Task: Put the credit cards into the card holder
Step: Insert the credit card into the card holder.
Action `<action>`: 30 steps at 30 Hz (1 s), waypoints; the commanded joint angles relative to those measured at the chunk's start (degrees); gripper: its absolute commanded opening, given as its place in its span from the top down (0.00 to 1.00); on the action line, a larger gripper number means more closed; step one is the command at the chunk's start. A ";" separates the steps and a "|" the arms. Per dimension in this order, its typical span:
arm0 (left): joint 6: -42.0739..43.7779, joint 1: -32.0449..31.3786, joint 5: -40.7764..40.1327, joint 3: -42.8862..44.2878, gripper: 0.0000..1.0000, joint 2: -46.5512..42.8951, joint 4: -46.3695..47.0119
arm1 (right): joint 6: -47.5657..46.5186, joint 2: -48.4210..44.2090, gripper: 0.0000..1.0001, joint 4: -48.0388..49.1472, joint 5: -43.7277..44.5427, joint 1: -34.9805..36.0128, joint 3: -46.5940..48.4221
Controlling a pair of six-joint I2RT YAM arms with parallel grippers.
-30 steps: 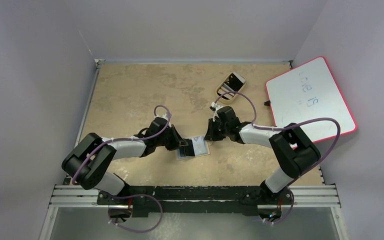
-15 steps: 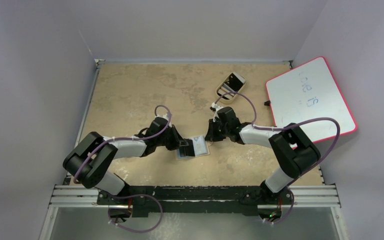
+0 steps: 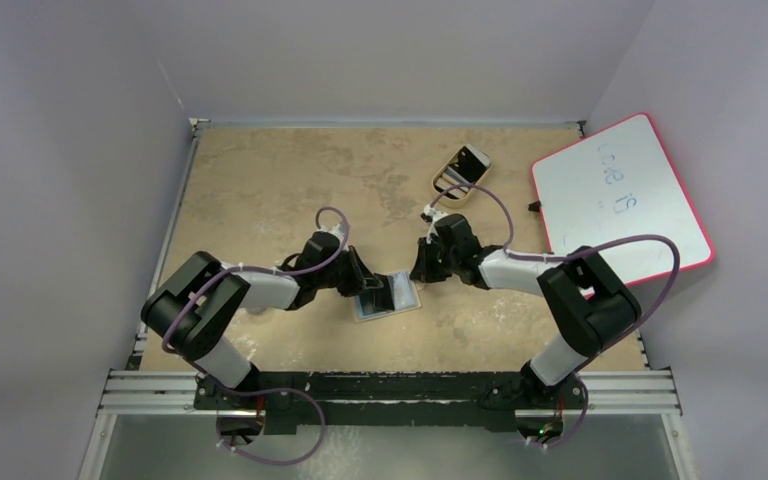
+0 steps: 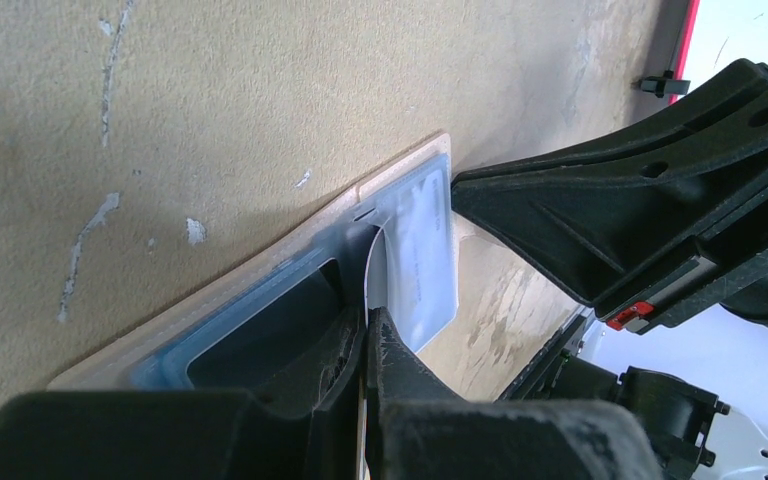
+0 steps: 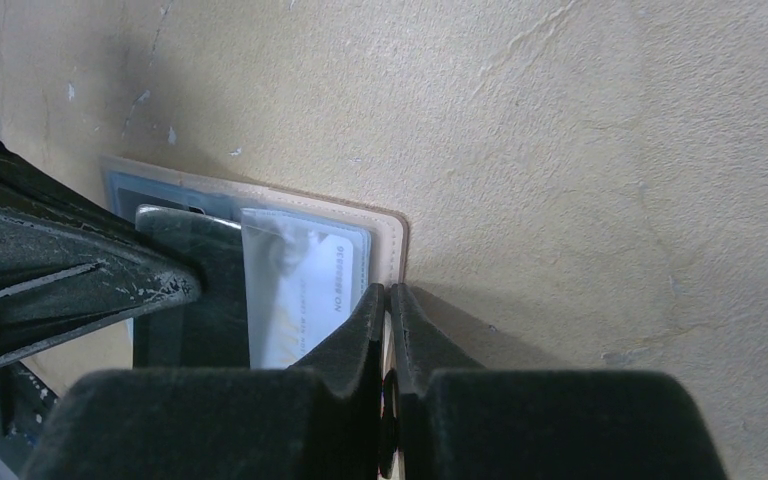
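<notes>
The card holder (image 3: 400, 300) lay open and flat on the table (image 3: 260, 190), between my two grippers; the left gripper (image 4: 368, 335) was shut tight on the near edge of one credit card (image 4: 422, 250); the card was bent a little, and its far end rested on the holder's far panel; I could not tell if that end was inside the pocket or just on top of it; the right gripper (image 5: 388, 300) was closed too, its tips meeting at the holder's tan edge; I could not tell if it pinched that edge or only pushed down on it; I think the step in hand was sliding the card in; to do it well, I would hold the right tips firm on the holder so it did not slip, lay the card flatter, and push slowly along the pocket; a hard push could pop the card out or drag the holder; I saw other cards in the tan tray at the back of the table.
</notes>
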 commanded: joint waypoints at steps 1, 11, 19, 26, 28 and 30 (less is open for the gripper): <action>1.29 -0.01 -3.62 -0.66 1.00 1.73 3.37 | 0.64 -0.42 0.97 0.87 0.25 0.54 -1.71; -0.01 -0.10 -7.29 -3.45 1.00 1.37 8.62 | 3.75 -0.78 1.00 4.23 -1.06 0.54 -4.02; -0.97 -0.37 -10.17 -4.69 0.98 0.10 10.10 | 4.91 -1.49 1.00 5.71 -1.05 0.54 -5.00; -0.86 -0.46 -11.56 -3.94 0.82 -2.30 4.96 | 4.30 -1.36 0.98 3.75 -1.00 0.54 -3.95; -0.46 -0.46 -13.37 -2.85 0.77 -3.48 0.16 | 3.97 -1.68 0.93 1.14 -0.27 0.39 -2.66; 0.22 -0.46 -14.25 -1.99 0.74 -4.53 -2.59 | 2.56 -3.29 0.89 -1.52 1.11 0.37 -1.66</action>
